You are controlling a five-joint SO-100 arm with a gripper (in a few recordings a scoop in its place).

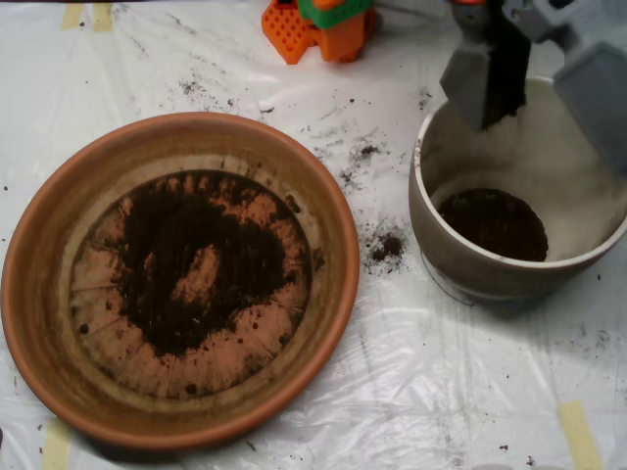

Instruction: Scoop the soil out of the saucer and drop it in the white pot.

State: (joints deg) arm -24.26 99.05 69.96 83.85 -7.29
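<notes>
A: Locate the saucer (49, 323).
B: Left of frame; the soil (186, 259) covers its base in a ring.
A: The white pot (431, 230)?
B: Right, some soil inside.
A: The scoop (534, 83)?
B: Above the pot's rim, halves spread apart. Soil lies lower left of it.

Terracotta saucer (44, 294) lies left of the white pot (446, 264), upright, apart from it. Soil (186, 264) rings its ridged base; more darkens the pot's bottom.
</notes>
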